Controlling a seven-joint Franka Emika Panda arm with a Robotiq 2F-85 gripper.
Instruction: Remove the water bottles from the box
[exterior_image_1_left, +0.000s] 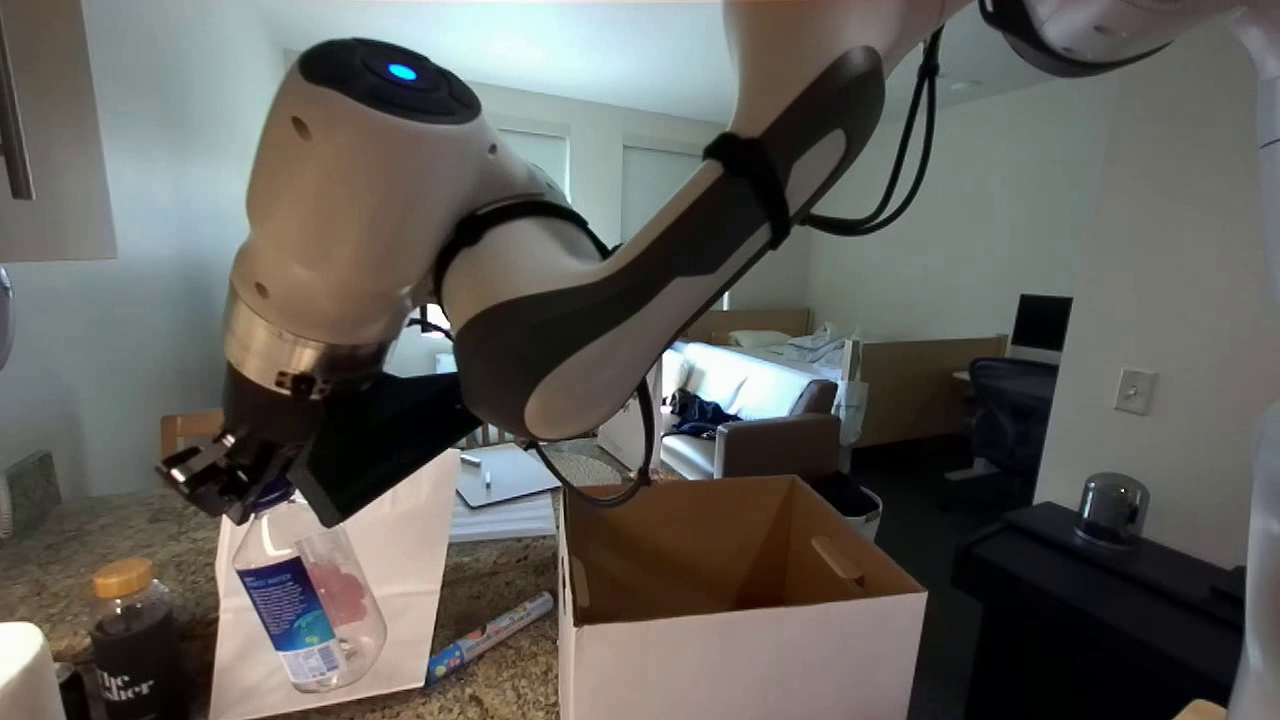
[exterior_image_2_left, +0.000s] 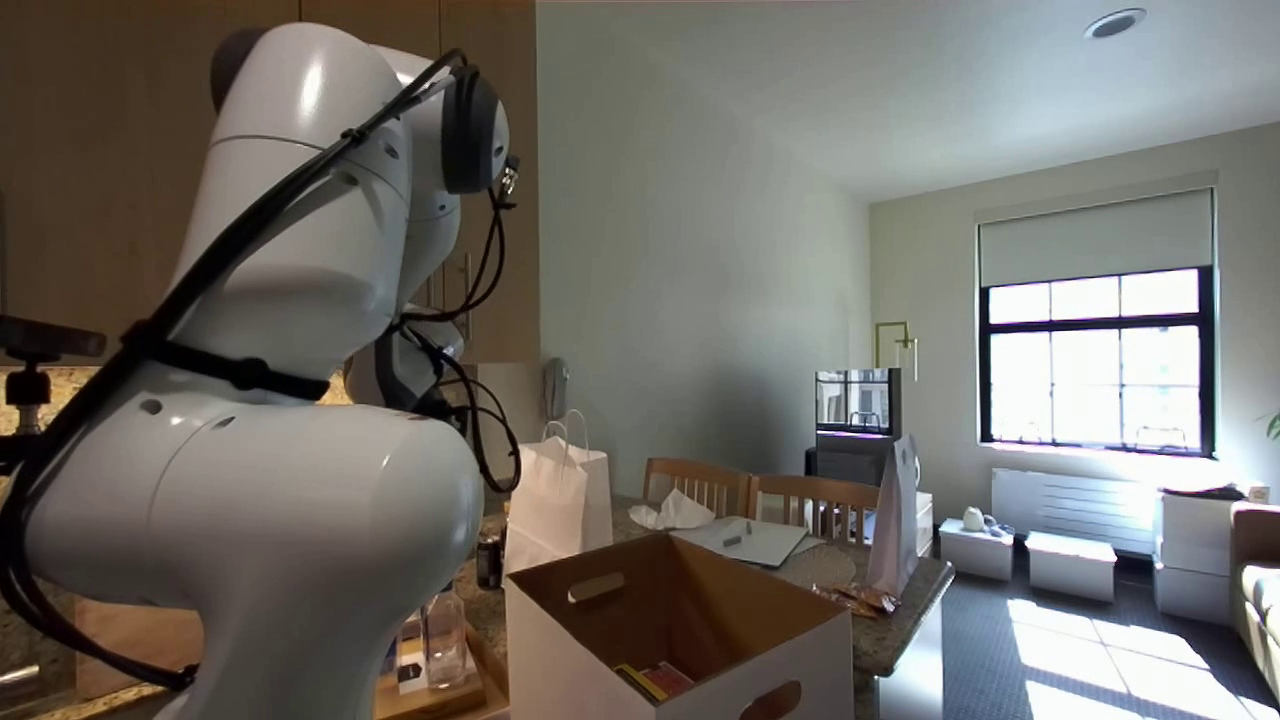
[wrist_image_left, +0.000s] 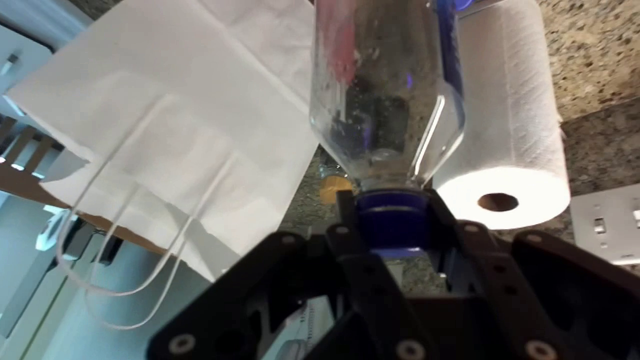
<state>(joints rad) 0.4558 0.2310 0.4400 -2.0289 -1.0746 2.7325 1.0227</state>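
The gripper clasps a water bottle by its blue cap; in an exterior view the bottle hangs tilted at nine o'clock from the box, outside it; setting-down is likely the step; next, straighten, lower to the counter, release.
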